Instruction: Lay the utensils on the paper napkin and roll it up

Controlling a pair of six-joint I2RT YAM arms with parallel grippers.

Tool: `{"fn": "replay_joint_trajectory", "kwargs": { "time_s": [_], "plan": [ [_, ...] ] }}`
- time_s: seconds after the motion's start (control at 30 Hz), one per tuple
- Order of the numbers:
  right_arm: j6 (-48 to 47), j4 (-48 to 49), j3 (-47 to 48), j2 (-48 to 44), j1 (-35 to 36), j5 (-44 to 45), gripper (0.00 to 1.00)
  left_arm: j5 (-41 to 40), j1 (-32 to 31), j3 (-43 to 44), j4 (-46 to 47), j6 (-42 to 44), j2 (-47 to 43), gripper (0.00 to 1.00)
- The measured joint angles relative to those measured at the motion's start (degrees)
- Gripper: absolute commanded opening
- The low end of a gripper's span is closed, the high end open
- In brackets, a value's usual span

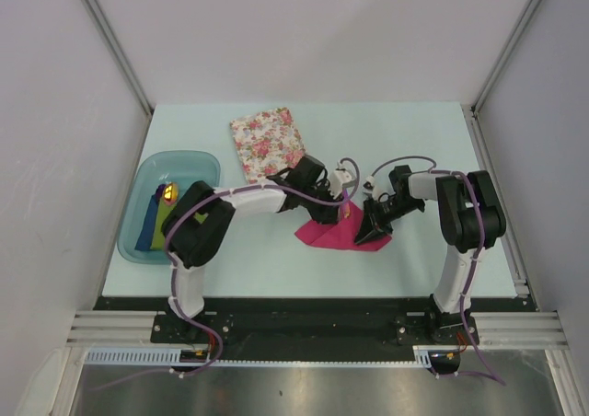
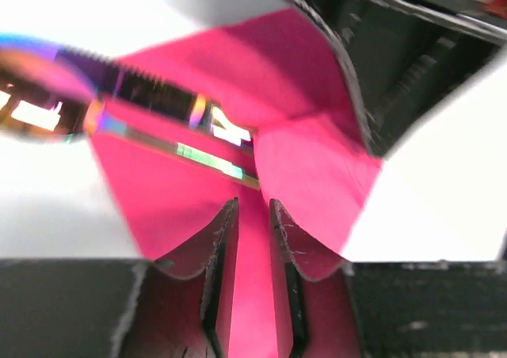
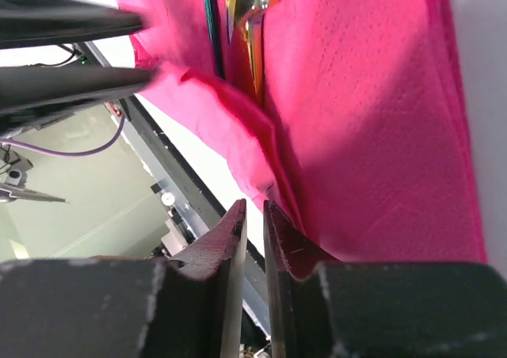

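left fingers point(image 2: 218, 247) are drawn nearly together, just over a fold of the paper napkin point(image 1: 336, 235), not pinching it. right fingers point(image 3: 226, 243) are closed to a thin slit. a folded edge of the napkin meets one tip, and we cannot tell whether paper is caught there. we see the napkin on the tabletop point(image 1: 414, 140) between the two sets of fingers. it is partly folded, its wider span running left to right, well in from every tabletop edge. the utensils point(image 2: 158, 97) lie side by side on it. in the left wrist view their long axis slants from upper left to lower right, a rounded end reaching past the napkin's edge. a floral napkin point(image 1: 267, 140) lies just beyond the left arm point(image 1: 248, 198), and a tray point(image 1: 198, 172) sits at the left edge, well apart.
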Motion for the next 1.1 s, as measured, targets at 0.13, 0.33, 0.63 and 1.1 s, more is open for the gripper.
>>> {"fn": "replay_joint_trajectory", "kwargs": {
  "time_s": [0.13,0.33,0.63,1.1],
  "plan": [
    [0.42,0.70,0.00,0.00,0.00,0.55,0.18,2.51,1.92,-4.61,-1.14,-3.28,-7.65,0.25],
    [0.68,1.44,-0.07,0.00,0.02,1.49,0.18,8.85,2.14,-9.73,0.02,-9.51,-15.47,0.18],
    [0.94,1.84,-0.20,0.00,0.02,2.25,0.18,13.70,2.16,-11.69,3.65,-20.96,-7.43,0.14],
    [0.98,2.08,-0.35,-0.42,0.15,3.58,0.16,16.70,7.02,-11.78,8.61,-30.71,1.14,0.09]
  ]
}}
